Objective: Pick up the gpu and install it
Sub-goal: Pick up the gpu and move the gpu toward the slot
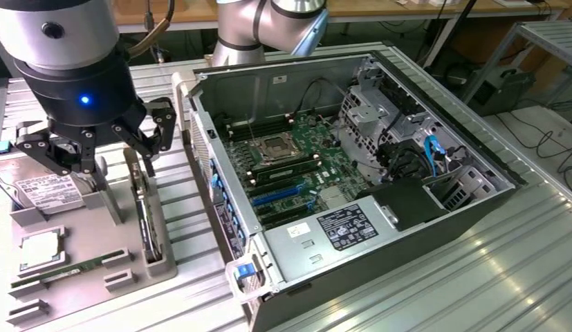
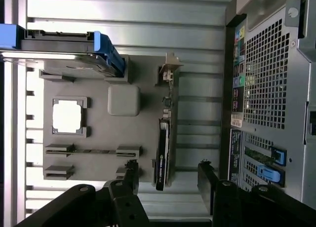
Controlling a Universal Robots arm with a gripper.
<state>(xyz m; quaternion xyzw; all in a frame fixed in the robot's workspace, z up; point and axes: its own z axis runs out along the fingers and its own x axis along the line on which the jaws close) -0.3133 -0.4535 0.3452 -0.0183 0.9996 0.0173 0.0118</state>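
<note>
The chief risk sits right at the gripper (image 1: 101, 160): its fingers (image 2: 129, 173) are spread wide and hang to either side of the gpu (image 2: 163, 148), which stands on its long edge in a narrow slot of the grey parts tray (image 2: 98, 126). If the jaws close while off centre or skewed to the card, one finger would probably meet it first and tip or wedge it in the slot instead of clamping it squarely. A grip placed too near the end away from the silvery bracket could let the card swing once it is lifted, and a hard squeeze on the bare board may stress its components. For now the gripper holds nothing and, as far as the views show, touches nothing; in the wrist view the dark card lies between the two fingertips, apart from both. Beyond the gpu, on the same tray, are the hard drive (image 1: 45, 190) with its white label, a processor (image 1: 41, 252) in a square pocket, and a green memory stick (image 1: 64, 271) standing on its long edge, all close enough that a wide-set finger coming down could brush them. Just beside the tray, towards the exterior view's right, the opened computer case (image 1: 360, 280) lies on its side with the motherboard (image 1: 295, 155) exposed and its blue expansion slots (image 1: 272, 199) unoccupied, so the card is not yet installed.
</note>
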